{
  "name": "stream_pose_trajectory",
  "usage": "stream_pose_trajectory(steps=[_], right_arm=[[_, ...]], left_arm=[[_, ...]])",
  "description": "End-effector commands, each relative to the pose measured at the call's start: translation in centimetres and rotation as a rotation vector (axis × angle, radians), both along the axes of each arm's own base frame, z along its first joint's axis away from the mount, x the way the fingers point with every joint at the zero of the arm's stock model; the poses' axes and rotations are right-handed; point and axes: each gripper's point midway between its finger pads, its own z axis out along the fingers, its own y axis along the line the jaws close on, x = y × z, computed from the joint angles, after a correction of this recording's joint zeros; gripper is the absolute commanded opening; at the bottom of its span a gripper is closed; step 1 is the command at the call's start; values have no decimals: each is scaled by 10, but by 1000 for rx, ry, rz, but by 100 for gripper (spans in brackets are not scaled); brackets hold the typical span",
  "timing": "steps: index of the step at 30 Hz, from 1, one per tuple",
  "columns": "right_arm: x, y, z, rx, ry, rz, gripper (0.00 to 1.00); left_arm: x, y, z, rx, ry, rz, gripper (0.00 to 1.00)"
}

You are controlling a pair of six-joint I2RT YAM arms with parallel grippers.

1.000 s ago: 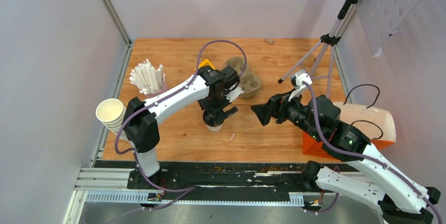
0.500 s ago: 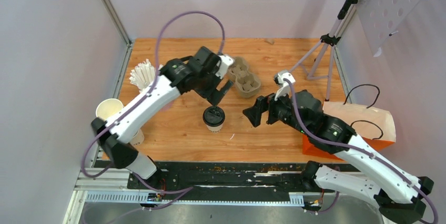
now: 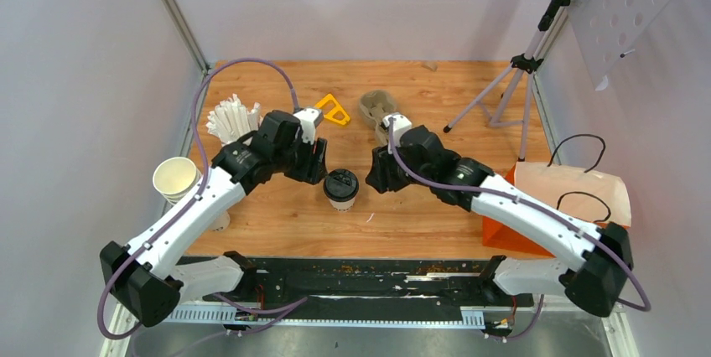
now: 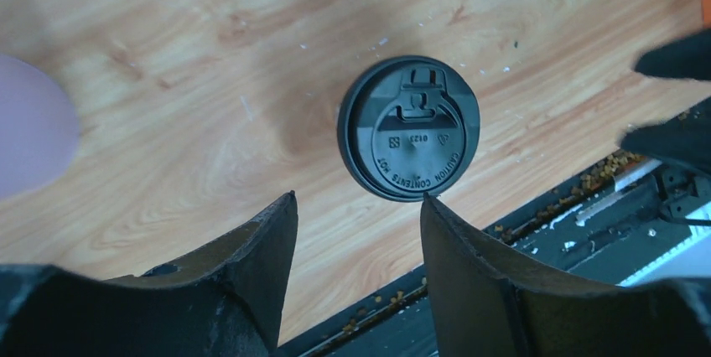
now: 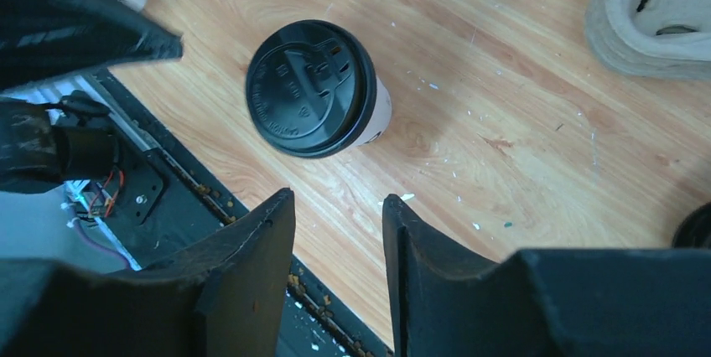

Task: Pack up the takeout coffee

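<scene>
A small white paper cup with a round black plastic lid (image 3: 341,186) stands upright on the wooden table (image 3: 277,214), near the centre of the top view. The left gripper (image 4: 359,204) and the right gripper (image 5: 337,198) flank it closely from the left and right of the frame. Both have their fingers parted and empty. A grey-brown moulded pulp carrier (image 3: 376,107) lies higher in the frame, well apart.

I see one takeout coffee (image 3: 341,188): a small white paper cup standing upright, with its round black lid (image 5: 312,87) pressed on and the sip tab and raised lettering facing up. It sits between my two hands, just beyond the fingertips of the left gripper (image 4: 359,206) and just ahead of the right gripper (image 5: 337,200), inside neither pair of jaws.
</scene>
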Motion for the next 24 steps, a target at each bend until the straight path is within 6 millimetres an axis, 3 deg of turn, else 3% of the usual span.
stream_pose_trajectory(steps=[1,7,14,24], right_arm=[[26,27,14,57,-33,47,43],[49,41,-6,16,-1,70,39],[57,50,-19,2,36,109,38],[60,56,-36,-40,72,146,37]], left_arm=[[5,-21,16,-175,-64,6,61],[11,-10,-14,-113,-40,74,49],[12,-22,-31,-176,-5,55,47],[9,-16,-60,-120,36,49,47]])
